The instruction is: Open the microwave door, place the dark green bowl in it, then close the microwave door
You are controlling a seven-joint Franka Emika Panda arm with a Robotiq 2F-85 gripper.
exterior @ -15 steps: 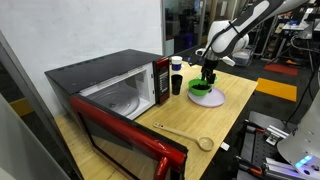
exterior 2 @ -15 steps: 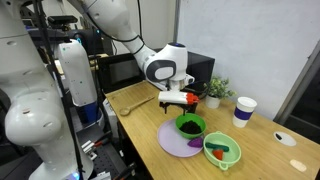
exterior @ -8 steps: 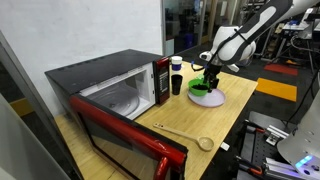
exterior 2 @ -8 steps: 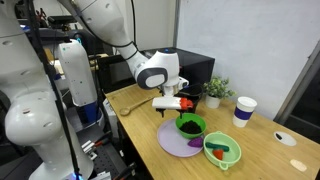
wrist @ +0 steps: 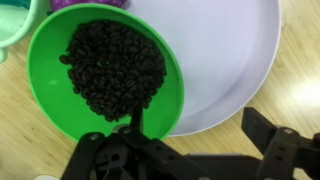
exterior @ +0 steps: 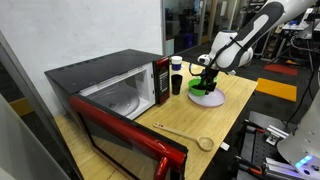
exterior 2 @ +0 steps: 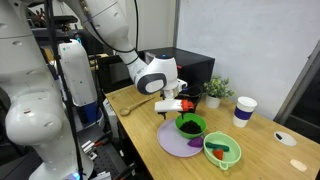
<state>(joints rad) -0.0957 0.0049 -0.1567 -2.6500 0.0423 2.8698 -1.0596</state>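
Door: the wide, glossy red microwave door [exterior: 128, 138] stands swung open at lower left, so that step looks done.
Bowl: the small round dark green bowl [wrist: 105, 75] with dark contents sits on a flat lavender plate [wrist: 235, 50] on the wooden counter [exterior: 228, 112], upper left of the wrist view.
End effector: the end effector [exterior 2: 177, 103] is spread wide and holds nothing.
Change: it has eased lower toward the bowl.
Rim: one finger seems over the near rim, though contact is unclear.
Meaning: the grasp probably comes next.
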